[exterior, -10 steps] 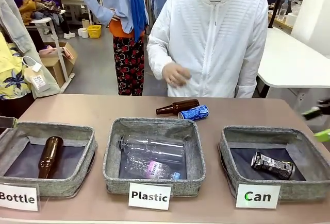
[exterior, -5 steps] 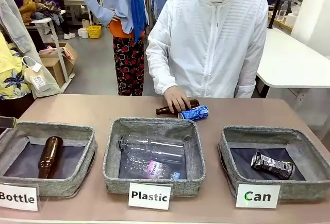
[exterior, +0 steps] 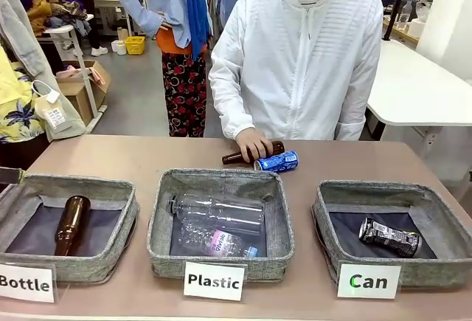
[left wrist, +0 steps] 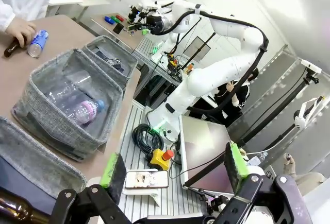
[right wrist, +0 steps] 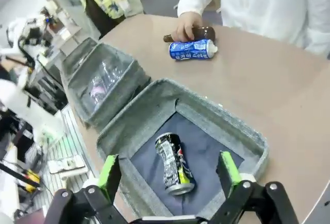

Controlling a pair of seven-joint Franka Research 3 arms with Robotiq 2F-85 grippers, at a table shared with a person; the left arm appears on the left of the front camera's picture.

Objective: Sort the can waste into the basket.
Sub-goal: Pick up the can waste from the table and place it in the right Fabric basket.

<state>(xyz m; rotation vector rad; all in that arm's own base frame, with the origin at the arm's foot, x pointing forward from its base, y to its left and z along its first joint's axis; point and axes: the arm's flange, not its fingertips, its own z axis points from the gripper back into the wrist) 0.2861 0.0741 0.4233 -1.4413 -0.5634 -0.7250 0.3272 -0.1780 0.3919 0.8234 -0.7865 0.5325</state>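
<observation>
Right end effector (right wrist: pixel 169 175): fingers spread wide, holding nothing.
Black can (right wrist: pixel 172 163): straight ahead, framed between its fingers, lying inside the basket (right wrist: pixel 154 100).
Blue can (right wrist: pixel 191 49): beyond the basket on the tabletop (right wrist: pixel 258 85), just beside a brown bottle (right wrist: pixel 206 32) under a person's hand (right wrist: pixel 186 24).
Left end effector (left wrist: pixel 174 166): wide, empty.

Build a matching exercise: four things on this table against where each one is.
1 black can
2 blue can
3 clear plastic bottles
4 person's hand

A resting on the brown bottle on the table
B in the basket signed Can
C lying on the bare table beyond the baskets
D in the basket signed Plastic

Pairs: 1-B, 2-C, 3-D, 4-A
</observation>
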